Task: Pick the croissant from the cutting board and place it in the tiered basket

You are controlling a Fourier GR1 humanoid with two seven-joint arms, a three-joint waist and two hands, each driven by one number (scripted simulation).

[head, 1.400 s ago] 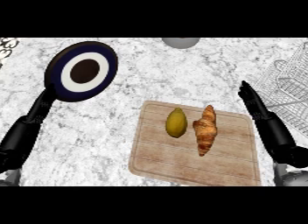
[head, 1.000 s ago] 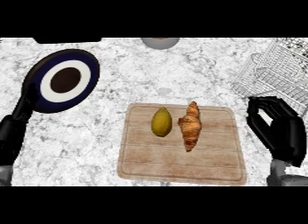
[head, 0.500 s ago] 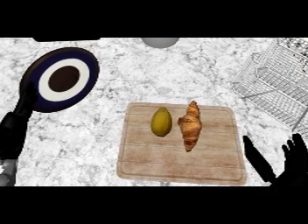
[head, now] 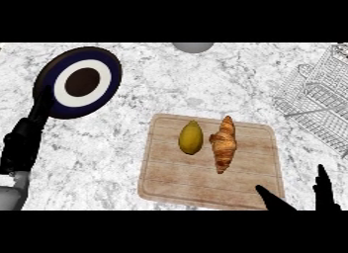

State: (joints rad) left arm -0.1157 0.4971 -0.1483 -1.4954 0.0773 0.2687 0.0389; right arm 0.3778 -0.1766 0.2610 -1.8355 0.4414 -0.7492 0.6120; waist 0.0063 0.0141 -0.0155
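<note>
At the near right edge, the right hand shows only as a thumb and straight fingers rising from the bottom of the view, spread wide and holding nothing. Its thumb tip lies over the near right corner of the cutting board, while the fingers stand just beyond the board's right edge, over bare tabletop.

At the near left, the left hand hangs over the tabletop well clear of the board (its fingers are too dark to read, so I cannot tell how they stand). A wide strip of marble lies open between it and the board's left edge.

The board sits right of centre, its near half bare wood. On its far half lies the croissant, lengthwise from near to far, nearer the right edge than the left but with a margin of wood on that side. Just to its left lies a yellow-green fruit, close beside it; I cannot tell whether they touch.

Farther left, a dark blue plate with a white ring is held up by the left hand, apart from the board. At the far right stands the wire tiered basket, cut off by the view's right edge, with open marble between it and the board. A grey round thing shows at the far edge.
</note>
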